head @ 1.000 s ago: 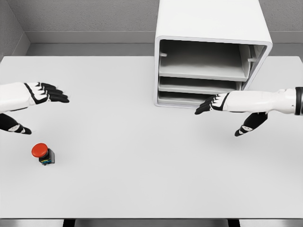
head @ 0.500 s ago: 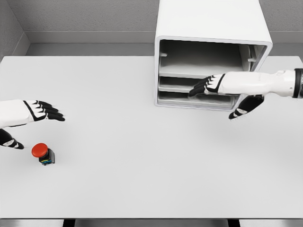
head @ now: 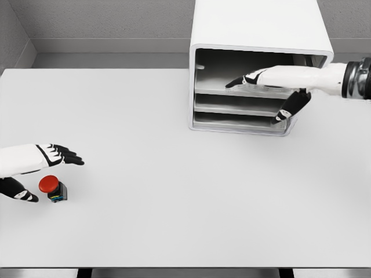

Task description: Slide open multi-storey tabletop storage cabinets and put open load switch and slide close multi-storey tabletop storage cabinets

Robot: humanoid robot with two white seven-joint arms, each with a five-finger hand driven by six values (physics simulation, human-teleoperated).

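Nothing is stored yet: the load switch [head: 53, 188] sits far from the cabinet [head: 258, 35], the left hand [head: 40, 159] beside it with fingers wide, holding nothing; the right hand [head: 264, 78], fingers straight, reaches the top tray [head: 249, 91].

Simulated lab-style workcell: plain white table [head: 174, 220], grey textured walls [head: 104, 20], white tabletop storage cabinet [head: 255, 29], no furnishings.

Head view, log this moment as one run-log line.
left hand: open, beside red-capped load switch | right hand: open, at white three-tier storage cabinet top tier
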